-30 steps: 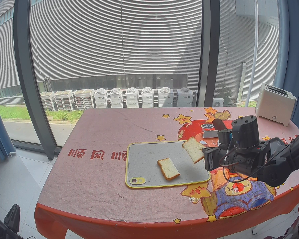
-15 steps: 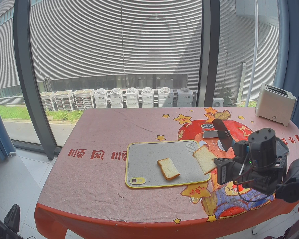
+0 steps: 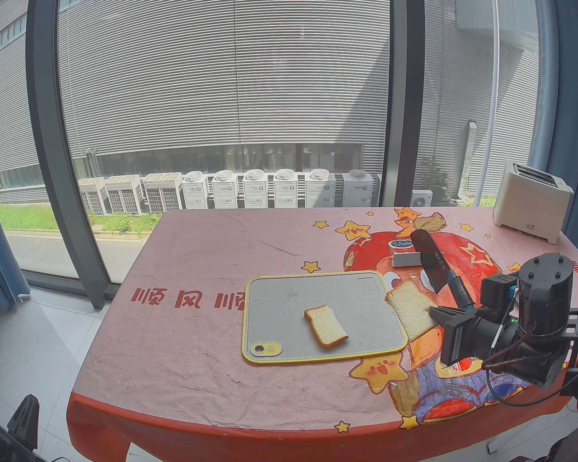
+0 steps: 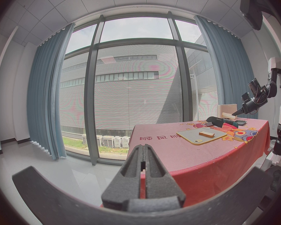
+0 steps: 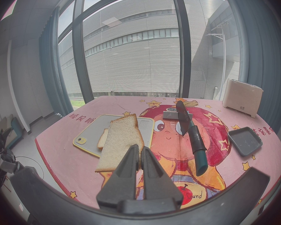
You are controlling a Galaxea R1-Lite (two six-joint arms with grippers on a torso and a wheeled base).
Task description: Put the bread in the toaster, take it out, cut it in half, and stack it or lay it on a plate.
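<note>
Bread slice (image 3: 412, 308), probably light, soft and easily torn, hung tilted right of centre in the head view, over the right edge of the cutting board (image 3: 282, 309). Right gripper (image 5: 140, 155) was closed on its nearer edge, though the crust looked the firmest hold. The arm came in low from the lower right.

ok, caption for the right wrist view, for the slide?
Right pincer shut on a bread slice near the board; knife, tray and toaster beyond.
</note>
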